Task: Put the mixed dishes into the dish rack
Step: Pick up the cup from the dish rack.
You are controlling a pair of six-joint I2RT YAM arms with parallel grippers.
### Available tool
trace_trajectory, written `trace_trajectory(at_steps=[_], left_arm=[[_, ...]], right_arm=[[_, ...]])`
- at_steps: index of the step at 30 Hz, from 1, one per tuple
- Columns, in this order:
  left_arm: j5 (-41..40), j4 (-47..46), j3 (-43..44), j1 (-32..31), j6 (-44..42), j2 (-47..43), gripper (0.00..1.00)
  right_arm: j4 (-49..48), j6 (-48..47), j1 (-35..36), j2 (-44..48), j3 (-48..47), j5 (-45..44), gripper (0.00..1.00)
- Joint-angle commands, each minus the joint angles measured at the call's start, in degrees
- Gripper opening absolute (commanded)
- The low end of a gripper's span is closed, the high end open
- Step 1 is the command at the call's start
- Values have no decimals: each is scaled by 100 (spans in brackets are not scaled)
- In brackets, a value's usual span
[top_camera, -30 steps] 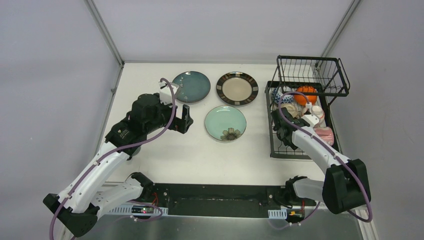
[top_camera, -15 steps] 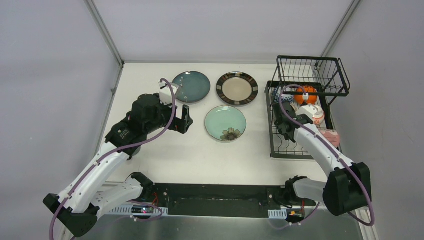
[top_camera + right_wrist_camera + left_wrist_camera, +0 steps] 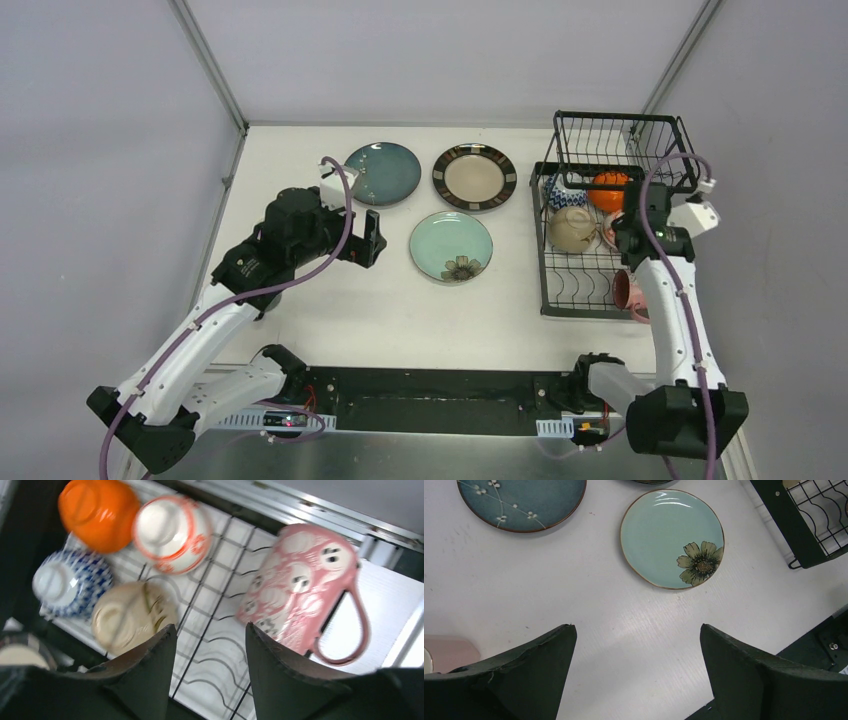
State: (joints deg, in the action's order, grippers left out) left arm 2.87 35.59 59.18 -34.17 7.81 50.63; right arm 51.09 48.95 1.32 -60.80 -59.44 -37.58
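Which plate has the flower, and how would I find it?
Find the black wire dish rack on the right. Left of it lie three plates: the teal plate and beige plate farther back, the mint green plate alone in front. Only it bears a dark flower.

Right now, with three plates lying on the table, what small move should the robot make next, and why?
Probably ease the left gripper forward and down to the near rim of the mint green plate. Its jaws stand wide open and empty above the table, and that plate lies flat just ahead, outside the dish rack.
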Motion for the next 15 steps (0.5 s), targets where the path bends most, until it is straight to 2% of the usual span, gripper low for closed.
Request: trace_trajectory(at_steps=[1,4,6,12,15], left_arm=[[11,-83,-38,-46,-106,27,99],[172,-118,-35,-46,-65,52,99],[244,-133,-57,-46,-53,70,99],[374,-181,-158,-46,14,81,99],[469,-215,-168,-46,62,133,99]], right_arm=[[401,326,-1036,128,-41,445,55],[890,764,-1590,92,29,272,54],[981,869,-2052,222,234,584,54],[648,393,-3337,889,857,1196,59],[332,36,-3932,1225,1189,1861,60]])
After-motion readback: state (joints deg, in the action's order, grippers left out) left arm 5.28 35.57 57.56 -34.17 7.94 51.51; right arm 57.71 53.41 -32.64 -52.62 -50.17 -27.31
